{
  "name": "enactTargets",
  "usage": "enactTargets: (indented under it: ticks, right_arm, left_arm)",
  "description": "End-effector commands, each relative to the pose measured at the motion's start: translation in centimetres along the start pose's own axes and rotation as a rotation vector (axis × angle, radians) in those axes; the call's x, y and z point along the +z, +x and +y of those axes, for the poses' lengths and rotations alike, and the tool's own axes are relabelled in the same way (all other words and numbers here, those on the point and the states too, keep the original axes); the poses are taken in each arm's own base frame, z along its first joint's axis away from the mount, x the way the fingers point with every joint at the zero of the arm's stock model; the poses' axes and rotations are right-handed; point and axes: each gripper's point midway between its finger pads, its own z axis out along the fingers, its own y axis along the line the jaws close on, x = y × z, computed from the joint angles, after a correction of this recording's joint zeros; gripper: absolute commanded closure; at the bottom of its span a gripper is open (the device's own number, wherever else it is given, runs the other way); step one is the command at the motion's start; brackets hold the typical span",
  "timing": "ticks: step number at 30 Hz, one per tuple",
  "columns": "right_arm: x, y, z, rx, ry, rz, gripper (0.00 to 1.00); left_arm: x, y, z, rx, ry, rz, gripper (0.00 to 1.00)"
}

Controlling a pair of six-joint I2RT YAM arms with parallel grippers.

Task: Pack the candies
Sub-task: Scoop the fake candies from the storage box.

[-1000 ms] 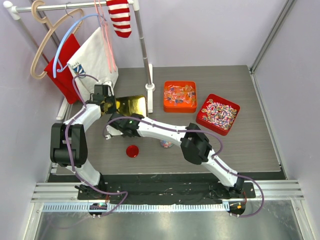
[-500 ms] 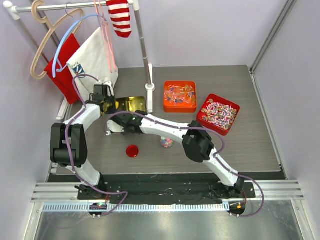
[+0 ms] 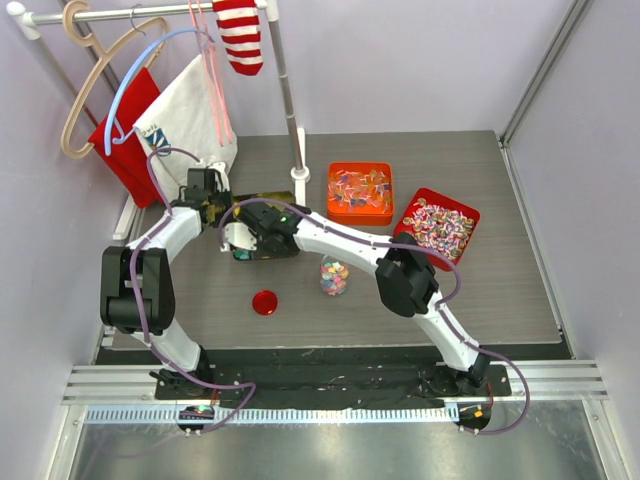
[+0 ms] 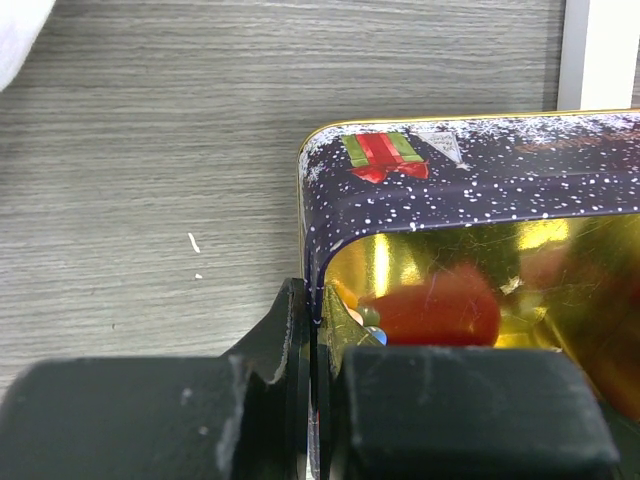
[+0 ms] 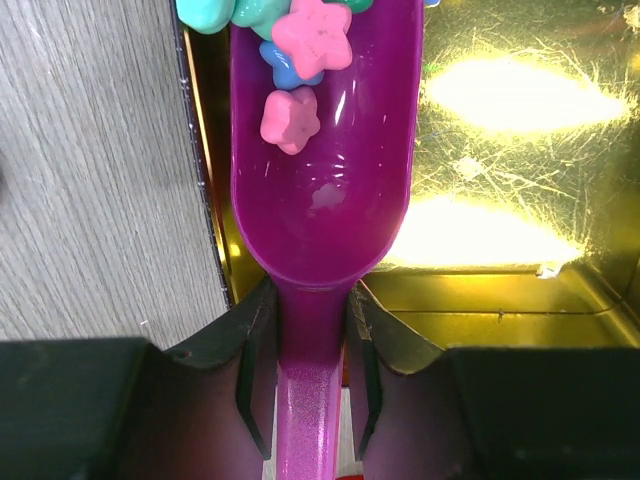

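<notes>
- Candies sit in the magenta scoop, over the gold inside of the Christmas tin; more are in the jar on the surface.
- Right end effector is clamped on the scoop handle.
- Left end effector pinches the tin's wall.

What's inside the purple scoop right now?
A few star-shaped candies, pink, blue and teal, lie at the front of the scoop, over the tin. The frame edge cuts off its tip, hiding any more.
</notes>
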Motion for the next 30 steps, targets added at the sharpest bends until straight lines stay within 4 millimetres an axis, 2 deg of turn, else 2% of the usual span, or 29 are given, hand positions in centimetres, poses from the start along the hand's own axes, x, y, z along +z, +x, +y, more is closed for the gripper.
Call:
enactTargets:
  ticks: [1,9,19,26,30]
  right_arm:
    - [-2.4,-1.0,-1.8,0.062,0.018,-0.089,0.99]
    - [-2.0,-1.2,-1.8,0.091,-0.023,-0.118,0.99]
    - [-1.3,-2.1,-2.0,0.171,-0.079,-0.178,0.99]
    - [-1.5,-2.2,-3.0,0.233,-0.080,-0.217,0.99]
    - [-1.7,-1.4,-3.7,0.294,-0.101,-0.242,0.99]
  left_arm:
    - [-1.3,-3.0,-2.3,0.021,0.094,-0.071,1.00]
    - [-1.3,-2.7,-2.3,0.025,0.099,-0.060,1.00]
    - [-2.0,-2.0,-3.3,0.055,0.149,-0.043,1.00]
    - [-2.3,-1.6,-3.4,0.064,0.156,-0.032,1.00]
    - [-2.3,-1.2,-3.4,0.068,0.161,-0.024,1.00]
